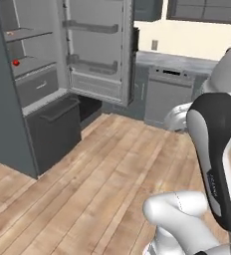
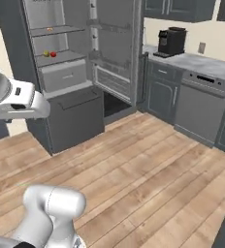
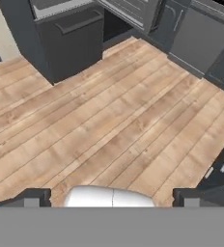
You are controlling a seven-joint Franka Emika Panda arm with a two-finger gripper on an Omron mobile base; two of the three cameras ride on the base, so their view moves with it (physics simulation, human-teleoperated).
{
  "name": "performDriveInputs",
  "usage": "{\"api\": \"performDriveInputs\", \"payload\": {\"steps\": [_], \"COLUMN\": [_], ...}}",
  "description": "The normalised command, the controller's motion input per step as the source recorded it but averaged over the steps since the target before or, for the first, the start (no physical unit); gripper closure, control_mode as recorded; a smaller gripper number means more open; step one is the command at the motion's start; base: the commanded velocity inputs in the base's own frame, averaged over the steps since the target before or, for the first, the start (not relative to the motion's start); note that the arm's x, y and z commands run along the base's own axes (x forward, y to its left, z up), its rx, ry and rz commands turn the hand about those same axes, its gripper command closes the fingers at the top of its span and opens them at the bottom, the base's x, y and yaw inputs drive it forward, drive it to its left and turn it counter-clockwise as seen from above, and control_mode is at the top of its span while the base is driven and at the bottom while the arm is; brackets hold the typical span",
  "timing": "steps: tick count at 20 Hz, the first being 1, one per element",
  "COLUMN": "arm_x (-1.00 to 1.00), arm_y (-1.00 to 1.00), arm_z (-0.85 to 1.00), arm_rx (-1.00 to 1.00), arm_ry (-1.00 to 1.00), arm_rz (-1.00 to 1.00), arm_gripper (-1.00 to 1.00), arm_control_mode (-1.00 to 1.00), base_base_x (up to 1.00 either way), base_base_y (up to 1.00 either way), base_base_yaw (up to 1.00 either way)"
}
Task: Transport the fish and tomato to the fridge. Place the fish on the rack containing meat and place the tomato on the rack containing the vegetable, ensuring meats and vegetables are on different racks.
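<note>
Tomato sits beside vegetable on fridge shelf, far left of us | end effector spread wide, holding nothing | fish unseen

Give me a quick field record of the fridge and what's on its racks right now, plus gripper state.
fridge: door open, lower drawer front shut
upper rack: tiny orange-pink meat; no fish visible there
lower rack: tomato beside the yellow-green vegetable
fish: location cannot be told
gripper: open, nothing between the fingertips, pointing at the wood floor
coffee machine: on the counter right of the fridge
</note>
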Motion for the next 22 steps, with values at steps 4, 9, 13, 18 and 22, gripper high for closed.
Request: {"api": "performDriveInputs", "payload": {"steps": [4, 9, 13, 18, 22], "arm_x": [0.0, 0.0, 0.0, 0.0, 0.0], "arm_y": [0.0, 0.0, 0.0, 0.0, 0.0], "arm_z": [0.0, 0.0, 0.0, 0.0, 0.0], "arm_rx": [0.0, 0.0, 0.0, 0.0, 0.0], "arm_ry": [0.0, 0.0, 0.0, 0.0, 0.0], "arm_rz": [0.0, 0.0, 0.0, 0.0, 0.0], "arm_gripper": [-1.0, -1.0, -1.0, -1.0, -1.0], "arm_control_mode": [1.0, 1.0, 1.0, 1.0, 1.0], "base_base_x": [-0.57, -0.34, -0.01, 0.01, 0.0], "base_base_y": [0.14, 0.07, -0.99, -1.0, -1.0], "base_base_yaw": [-0.91, -0.89, -0.37, -0.17, -0.08]}}
